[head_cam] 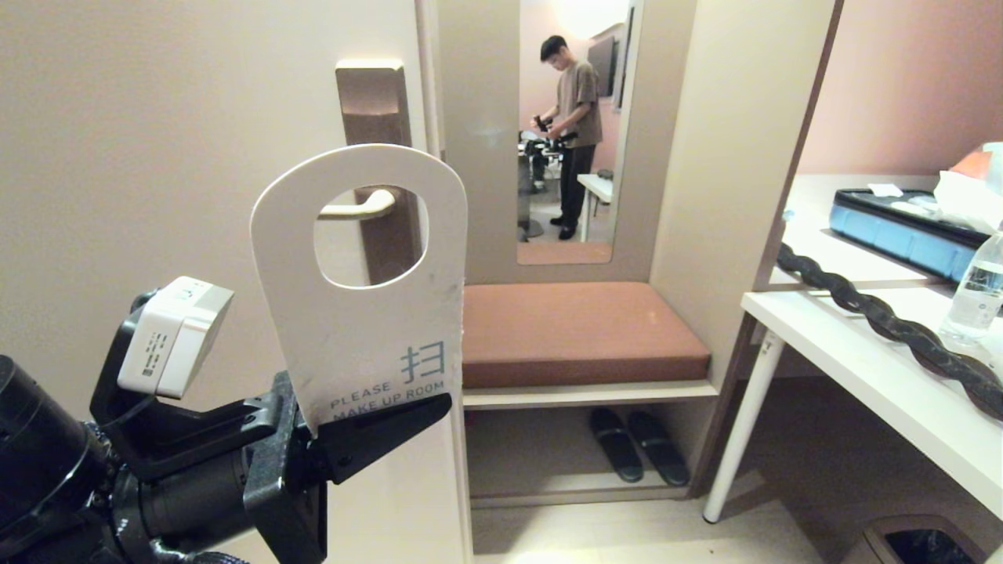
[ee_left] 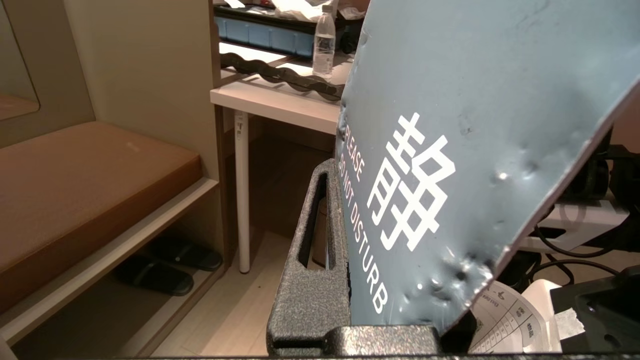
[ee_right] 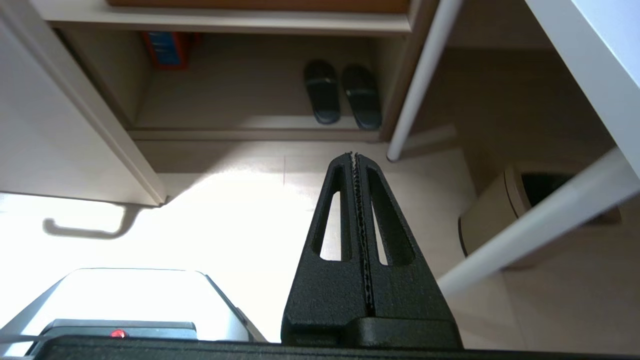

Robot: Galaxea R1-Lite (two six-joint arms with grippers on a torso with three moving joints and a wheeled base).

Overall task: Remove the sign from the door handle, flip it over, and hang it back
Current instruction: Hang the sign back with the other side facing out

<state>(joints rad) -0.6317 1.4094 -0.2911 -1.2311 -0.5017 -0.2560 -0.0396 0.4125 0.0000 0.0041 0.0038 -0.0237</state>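
Gripping the sign (head_cam: 356, 313) by its lower edge, left gripper (head_cam: 345, 427) fingers (ee_left: 312, 260) are holding it upright, white side facing the head camera, its hole framing the door handle (head_cam: 356, 208) behind. Right gripper (ee_right: 356, 165), fingers pressed together, is pointing down at floor (ee_right: 240, 225).

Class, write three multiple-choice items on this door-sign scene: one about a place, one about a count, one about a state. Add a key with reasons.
1. Where is the sign?
A. On the bench
B. Held up in front of the door handle
C. On the desk

2. How many slippers lie under the bench?
A. Two
B. Four
C. None

3. How is the right pincer?
A. Wide open
B. Shut on the sign
C. Shut, empty

Key: B, the left pincer grips its lower edge and the handle shows through its hole; A, one pair is visible; C, its fingers meet with nothing between.
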